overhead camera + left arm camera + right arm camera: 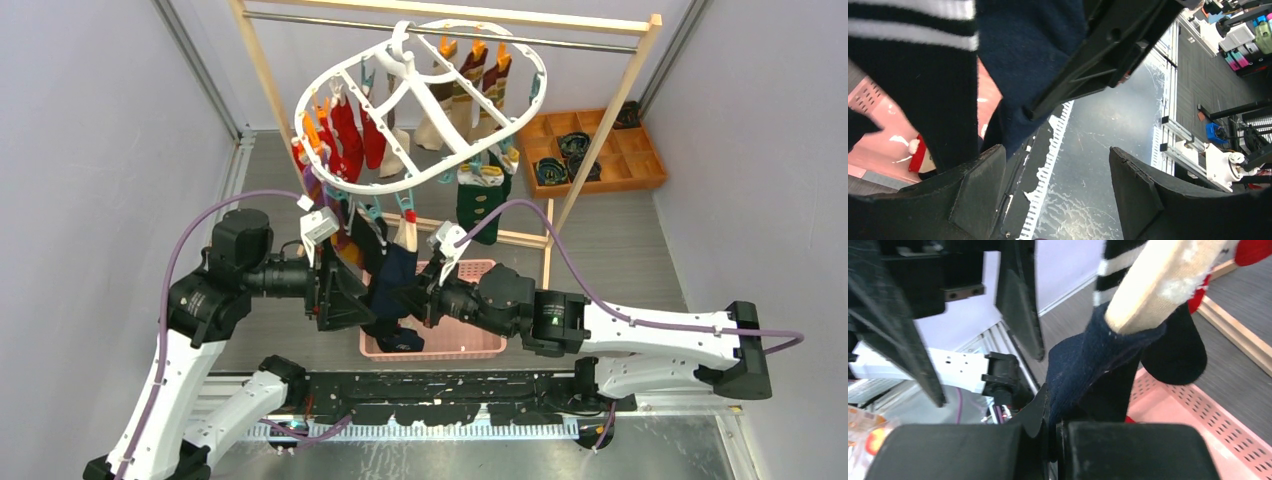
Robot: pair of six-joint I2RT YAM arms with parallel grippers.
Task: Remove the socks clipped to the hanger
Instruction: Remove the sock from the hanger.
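The white oval hanger (541, 72) hangs from a rail, with socks clipped round it: red ones (350, 135) on the left, beige ones (450, 100) at the back, a dark green one (483, 205) in front. A navy sock (395, 275) (1083, 360) (1033, 60) hangs from a front clip. My right gripper (415, 295) (1053, 440) is shut on its lower part. My left gripper (345, 290) (1058, 185) is open with nothing between its fingers, just left of a black sock with white stripes (923, 90).
A pink basket (470, 340) (1208, 415) stands on the table under the navy sock, with socks lying in it. The light wooden rack (600, 130) carries the rail. An orange compartment tray (620, 150) sits at the back right.
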